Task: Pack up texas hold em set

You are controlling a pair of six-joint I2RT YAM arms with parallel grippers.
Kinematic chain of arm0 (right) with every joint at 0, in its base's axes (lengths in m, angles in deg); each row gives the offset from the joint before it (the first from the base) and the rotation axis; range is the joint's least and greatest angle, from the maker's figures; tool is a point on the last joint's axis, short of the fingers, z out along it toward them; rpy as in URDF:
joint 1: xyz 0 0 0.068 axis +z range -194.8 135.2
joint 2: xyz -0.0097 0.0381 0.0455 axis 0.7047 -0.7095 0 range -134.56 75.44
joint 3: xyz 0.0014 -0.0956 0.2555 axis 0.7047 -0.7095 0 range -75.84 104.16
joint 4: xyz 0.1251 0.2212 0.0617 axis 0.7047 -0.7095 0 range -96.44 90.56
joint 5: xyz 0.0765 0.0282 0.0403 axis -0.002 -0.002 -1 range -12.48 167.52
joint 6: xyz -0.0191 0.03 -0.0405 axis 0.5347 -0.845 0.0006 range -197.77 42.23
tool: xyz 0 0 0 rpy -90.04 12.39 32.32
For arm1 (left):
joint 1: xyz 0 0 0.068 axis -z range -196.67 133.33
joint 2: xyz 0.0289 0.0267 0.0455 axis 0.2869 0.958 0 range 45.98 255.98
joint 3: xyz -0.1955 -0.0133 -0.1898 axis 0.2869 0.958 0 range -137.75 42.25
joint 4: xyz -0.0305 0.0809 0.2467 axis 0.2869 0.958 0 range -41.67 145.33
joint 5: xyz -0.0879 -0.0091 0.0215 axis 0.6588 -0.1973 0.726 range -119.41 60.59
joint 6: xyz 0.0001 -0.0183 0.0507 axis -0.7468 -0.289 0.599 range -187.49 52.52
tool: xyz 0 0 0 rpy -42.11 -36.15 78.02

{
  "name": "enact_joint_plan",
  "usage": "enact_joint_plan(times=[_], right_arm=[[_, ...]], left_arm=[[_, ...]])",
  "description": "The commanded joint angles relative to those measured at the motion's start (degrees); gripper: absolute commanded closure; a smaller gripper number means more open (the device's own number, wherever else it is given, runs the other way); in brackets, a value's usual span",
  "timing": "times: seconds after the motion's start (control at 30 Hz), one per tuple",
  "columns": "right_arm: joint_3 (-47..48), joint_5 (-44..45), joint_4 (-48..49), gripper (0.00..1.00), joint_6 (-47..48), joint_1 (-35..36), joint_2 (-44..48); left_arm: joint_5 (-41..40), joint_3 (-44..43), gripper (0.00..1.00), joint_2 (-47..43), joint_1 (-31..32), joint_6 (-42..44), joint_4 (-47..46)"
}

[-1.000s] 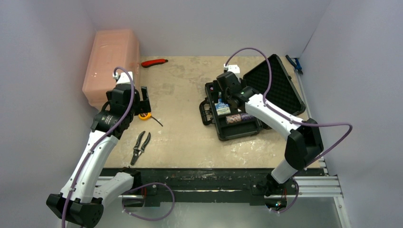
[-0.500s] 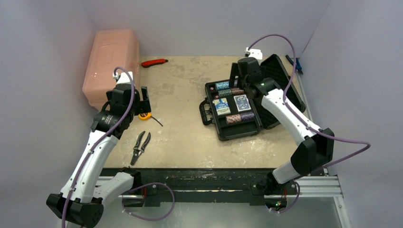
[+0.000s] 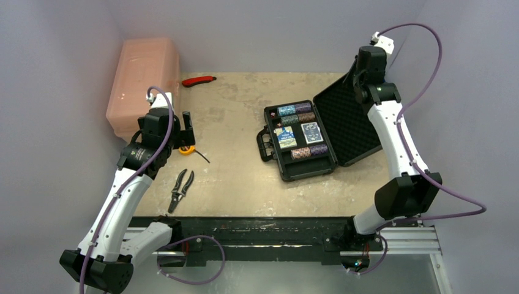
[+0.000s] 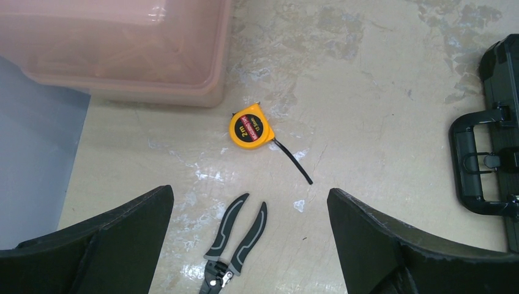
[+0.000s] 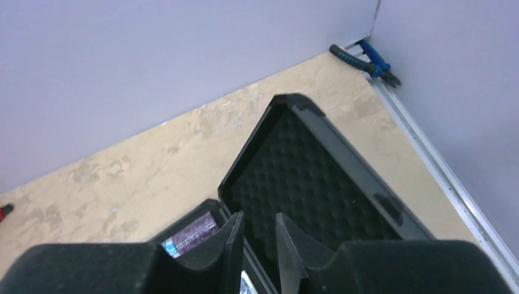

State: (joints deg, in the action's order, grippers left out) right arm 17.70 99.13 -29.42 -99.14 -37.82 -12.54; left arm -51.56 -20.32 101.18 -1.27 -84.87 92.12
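At 10 o'clock on the tabletop [image 3: 245,177], a pink bin [image 3: 144,73] against the left wall. Just off its 5 o'clock corner, the left end effector [image 4: 250,193], fingers spread wide, holding nothing. Beneath it in the wrist view, a yellow tape measure [image 4: 250,127] close to the bin's edge, with a black strap trailing toward 4 o'clock. At 6 o'clock from the tape measure, black-handled pliers [image 4: 235,245], handles splayed apart. At 11 o'clock, near the back wall, a red tool [image 3: 197,80].

Right of centre, at about 3 o'clock, the black case [image 3: 300,165], lying open. Handle [image 3: 262,146] at its 9 o'clock side. Lid [image 3: 349,119] swung back toward 3 o'clock, dimpled foam lining exposed. Inside the base, two blue-backed decks [image 3: 286,138] side by side in the middle. Chips [image 3: 295,110] in two rows at their 12 o'clock and another row at their 6 o'clock.

Raised beyond the lid's far edge, the right end effector [image 5: 258,215], fingers pinched to a narrow slit, gripping nothing, well apart from the case. In the far right corner, at 1 o'clock, blue-handled pliers [image 5: 366,60] beside the wall.
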Motion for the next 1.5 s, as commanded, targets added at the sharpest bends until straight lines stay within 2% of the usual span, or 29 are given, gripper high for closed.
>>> enact_joint_plan(times=[0.0,0.37,0.5,0.67,0.77,0.87,1.03,1.47], right_arm=[[4.66,-3.0,-0.76,0.73,0.18,-3.6,-2.72],[11.88,-1.73,-3.84,0.81,0.81,-13.22,-7.78],[12.51,-1.83,-3.98,0.81,1.15,-16.69,-9.49],[14.16,-6.92,-5.68,0.84,0.47,-22.27,-13.67],[13.86,-13.14,-5.27,0.87,0.81,-25.31,-15.76],[14.7,-18.64,-5.88,0.9,1.59,-26.64,-18.27],[15.71,-24.09,-7.22,1.0,3.0,-27.41,-23.1],[14.93,-28.55,-7.6,1.0,4.9,-27.81,-30.32]], left_arm=[[0.81,-0.12,0.03,-0.51,0.16,0.12,-2.08],[0.98,-0.12,0.03,-0.42,0.16,0.19,-2.08],[0.97,-0.07,0.03,-0.44,0.16,0.21,-2.09],[1.06,-0.02,0.03,-0.44,0.16,0.25,-2.06],[1.05,-0.02,0.03,-0.51,0.16,0.18,-2.13],[1.12,0.0,0.03,-0.4,0.16,0.25,-2.13],[1.23,-0.01,0.03,-0.43,0.16,0.24,-2.1],[0.75,0.08,0.03,-0.66,0.16,0.3,-2.02]])
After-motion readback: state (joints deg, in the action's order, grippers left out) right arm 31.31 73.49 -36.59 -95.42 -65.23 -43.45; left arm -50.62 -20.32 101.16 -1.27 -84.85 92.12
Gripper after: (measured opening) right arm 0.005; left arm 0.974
